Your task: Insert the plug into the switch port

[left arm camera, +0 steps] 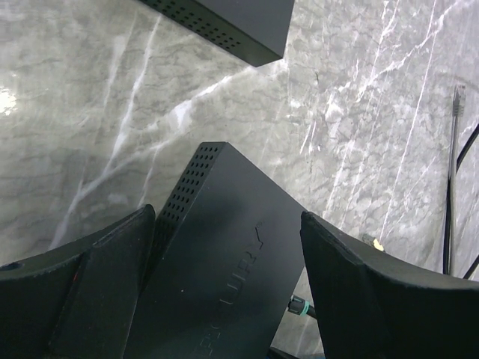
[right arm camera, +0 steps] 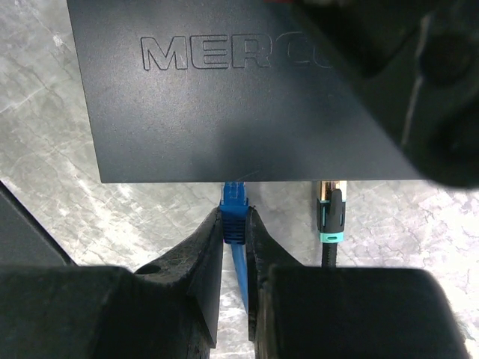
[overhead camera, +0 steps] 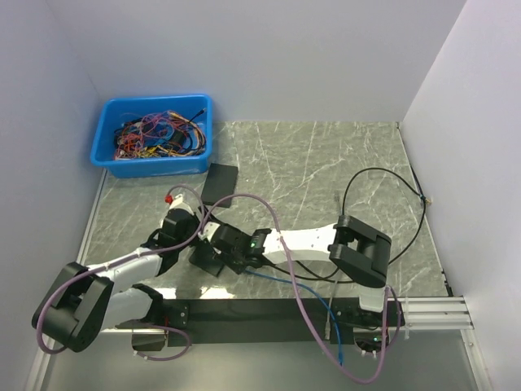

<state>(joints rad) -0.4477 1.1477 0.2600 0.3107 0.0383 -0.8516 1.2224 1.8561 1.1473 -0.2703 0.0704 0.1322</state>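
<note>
Grey marble tabletop (overhead camera: 326,163): veined with white, closed in by plain pale walls (overhead camera: 285,57) on the left, far and right sides.
Far left corner: one blue bin (overhead camera: 152,137) heaped with tangled wires.
Count of boxes: two, both black. The switch (right arm camera: 224,97) sits near the front middle between the two tools. A second switch (overhead camera: 220,183) lies flat just in front of the bin, apart from the first.
Count of leads: two plugs at the near switch, and one loose black cable (overhead camera: 383,175) curving over the right side.
Grip, left: left tool (left arm camera: 227,224) spread wide, a finger against each long side of the switch.
Grip, right: right tool (right arm camera: 235,224) narrow, pinching the blue plug (right arm camera: 233,213).
Heading: the blue plug's long axis runs in line with its blue cable. Its nose is aimed squarely at the switch's port edge, the tip hidden beneath that edge; depth cannot be told.
Neighbour: black plug (right arm camera: 331,217) with a teal collar, beside the blue one at the same edge.
</note>
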